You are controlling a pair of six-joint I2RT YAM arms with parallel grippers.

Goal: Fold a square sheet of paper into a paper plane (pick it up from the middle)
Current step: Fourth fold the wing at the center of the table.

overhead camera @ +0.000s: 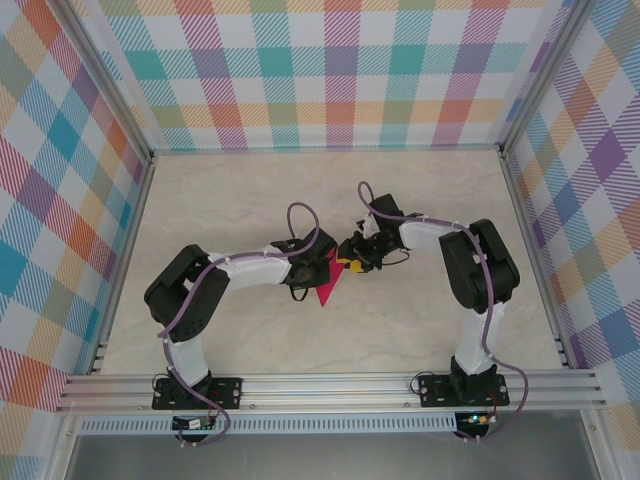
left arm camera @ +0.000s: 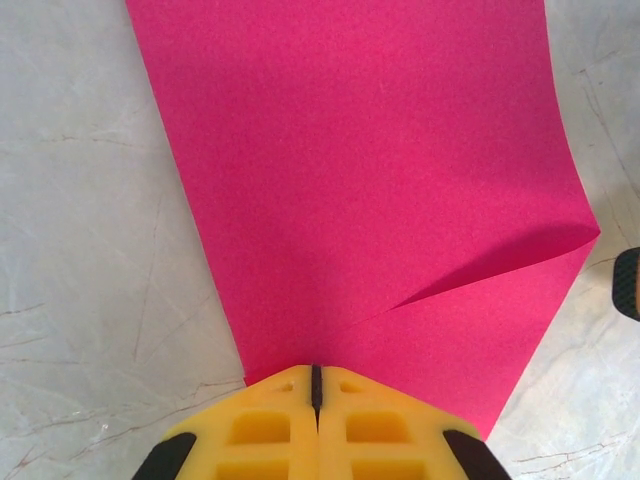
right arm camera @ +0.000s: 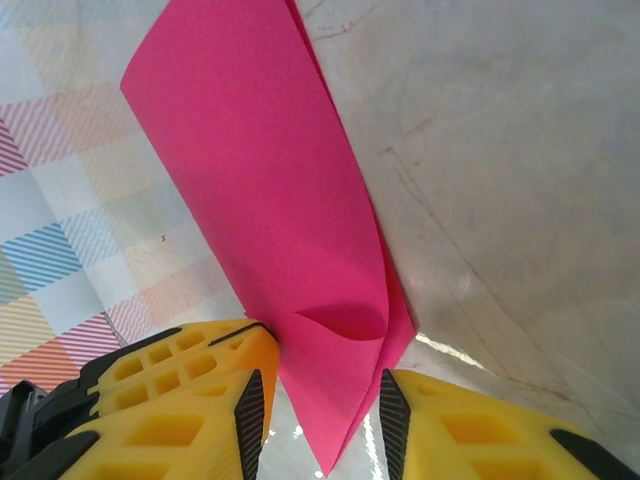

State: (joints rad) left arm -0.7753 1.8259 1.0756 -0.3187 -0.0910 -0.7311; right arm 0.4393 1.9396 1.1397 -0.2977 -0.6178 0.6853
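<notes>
The square sheet of paper (left arm camera: 360, 180) is magenta-pink and lifted off the table, loosely folded, with one corner curling over at the right. My left gripper (left arm camera: 316, 382) is shut on its near edge, yellow fingers pressed together. In the top view the paper (overhead camera: 326, 289) hangs as a pointed pink shape between the two grippers, below my left gripper (overhead camera: 308, 274). My right gripper (right arm camera: 320, 420) is open, and the doubled, curled corner of the paper (right arm camera: 270, 200) points down into the gap between its fingers. The left finger touches the sheet. From above, the right gripper (overhead camera: 352, 263) sits just right of the paper.
The pale marbled table (overhead camera: 250, 200) spreads all around the two arms. Checked walls (overhead camera: 330, 70) close off the back and both sides. An aluminium rail (overhead camera: 330, 385) runs along the near edge by the arm bases.
</notes>
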